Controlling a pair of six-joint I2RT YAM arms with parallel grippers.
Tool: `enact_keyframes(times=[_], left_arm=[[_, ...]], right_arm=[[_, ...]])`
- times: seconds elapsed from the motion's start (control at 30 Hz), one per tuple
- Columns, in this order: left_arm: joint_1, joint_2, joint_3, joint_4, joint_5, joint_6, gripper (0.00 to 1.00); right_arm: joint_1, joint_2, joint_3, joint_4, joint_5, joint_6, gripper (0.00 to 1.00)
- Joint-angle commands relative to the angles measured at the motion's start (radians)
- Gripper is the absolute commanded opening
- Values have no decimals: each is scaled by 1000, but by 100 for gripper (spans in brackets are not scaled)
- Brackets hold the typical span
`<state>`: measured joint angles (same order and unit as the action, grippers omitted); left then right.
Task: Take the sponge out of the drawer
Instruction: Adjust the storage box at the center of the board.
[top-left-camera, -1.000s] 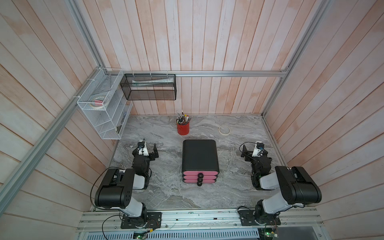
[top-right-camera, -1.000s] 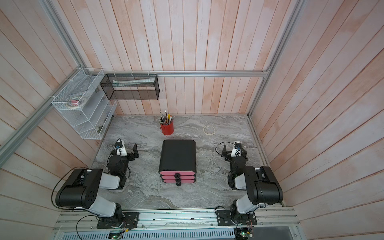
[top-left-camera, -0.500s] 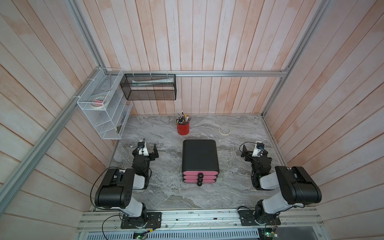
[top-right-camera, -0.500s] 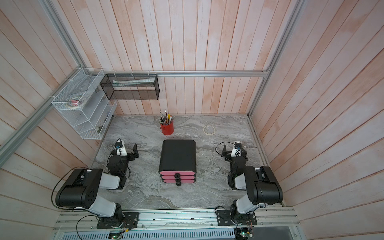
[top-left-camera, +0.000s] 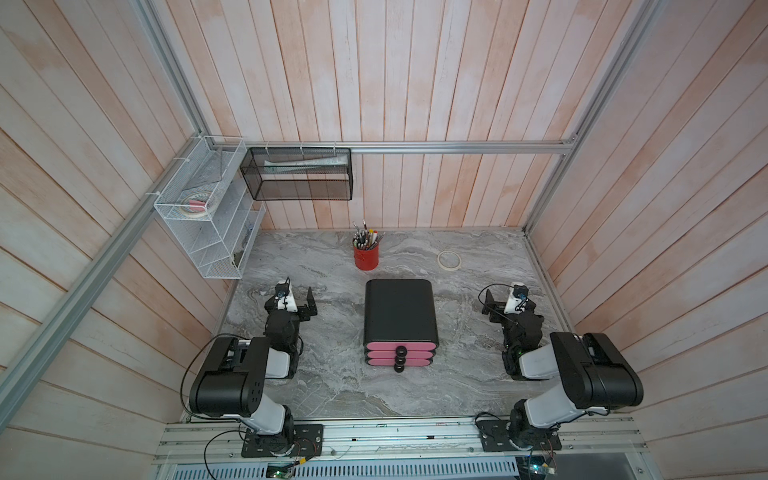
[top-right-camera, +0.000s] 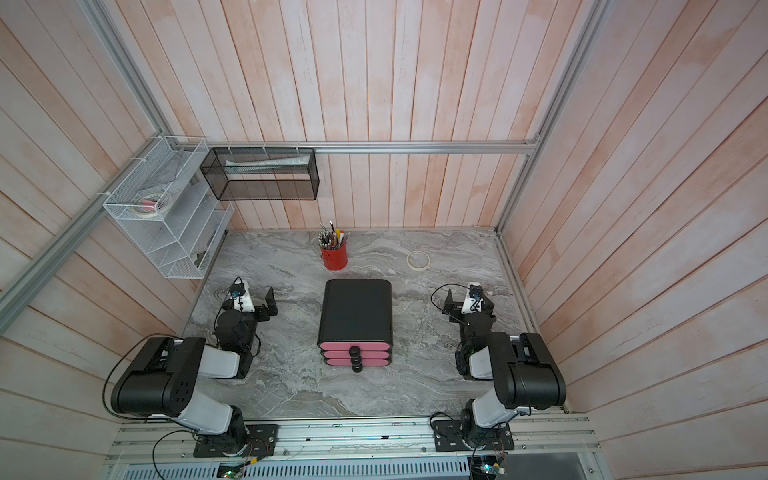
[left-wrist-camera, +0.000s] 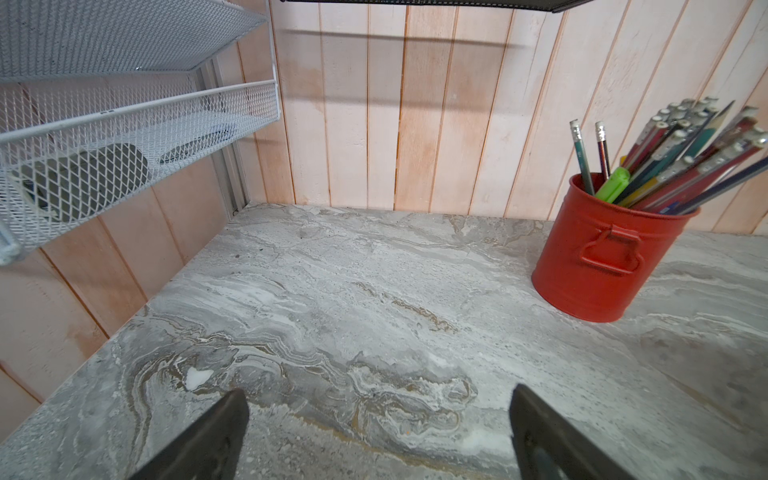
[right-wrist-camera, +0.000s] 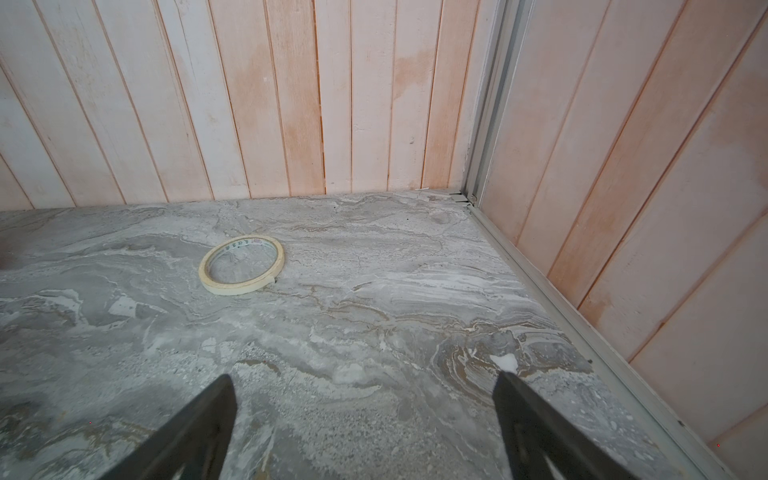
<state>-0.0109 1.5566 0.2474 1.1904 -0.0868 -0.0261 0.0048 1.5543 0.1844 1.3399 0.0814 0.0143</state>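
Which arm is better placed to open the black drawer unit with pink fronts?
Neither clearly: left gripper and right gripper stand open, about equally far from the black knobs of the drawer unit.

A black drawer unit (top-right-camera: 355, 309) sits on the grey marble top (top-right-camera: 291, 386), its three pink drawer fronts (top-right-camera: 332, 345) stacked flush, with black knobs (top-right-camera: 356, 351) down the middle. Just behind the unit stands a red cup (top-right-camera: 333, 259) of pencils, and behind and to its right lies a ring of tape (top-right-camera: 418, 260). The left gripper (top-right-camera: 251, 296) sits well to the unit's left and the right gripper (top-right-camera: 469, 297) well to its right, both with jaws spread wide. Farther back on the left, a white wire rack (top-right-camera: 158, 232) and a black mesh basket (top-right-camera: 266, 189) hang on the walls.
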Motion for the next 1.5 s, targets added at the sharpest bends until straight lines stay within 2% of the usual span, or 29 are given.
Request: enact_keyframes(times=[0.0, 0.27, 0.33, 0.47, 0.6, 0.67, 0.77, 0.87, 0.97, 1.07, 1.17, 1.33, 1.47], left_arm=[[5, 10, 15, 11, -14, 7, 100], [6, 8, 8, 21, -22, 5, 100], [9, 8, -28, 94, -54, -13, 100], [0, -44, -76, 146, -60, 6, 100], [-91, -190, -56, 1, -133, 92, 100], [-136, -303, -43, -87, -139, 123, 100], [-145, -496, 33, -362, -56, -16, 100], [-147, -614, 147, -663, 63, -188, 100], [-150, -668, 194, -800, 175, -367, 100], [-167, -667, 198, -788, 299, -515, 100], [-203, -628, 177, -704, 391, -659, 100], [-317, -574, 170, -635, 418, -740, 100], [-349, -562, 135, -495, 493, -785, 100]], right_arm=[[-6, 12, 17, 27, 11, -5, 98], [-8, 8, 16, 28, 33, -1, 98], [-7, -21, 11, 18, 52, 4, 98], [-6, -160, 8, -90, 50, 9, 98], [34, -354, 17, -231, 23, -2, 98], [45, -468, 44, -347, 20, 102, 98], [64, -590, 93, -523, -66, 241, 98], [133, -649, 133, -653, -142, 342, 98], [243, -654, 161, -720, -163, 422, 98], [341, -618, 175, -713, -194, 513, 98], [414, -599, 189, -712, -201, 578, 98], [536, -592, 201, -685, -167, 612, 98], [595, -584, 196, -633, -174, 592, 98]])
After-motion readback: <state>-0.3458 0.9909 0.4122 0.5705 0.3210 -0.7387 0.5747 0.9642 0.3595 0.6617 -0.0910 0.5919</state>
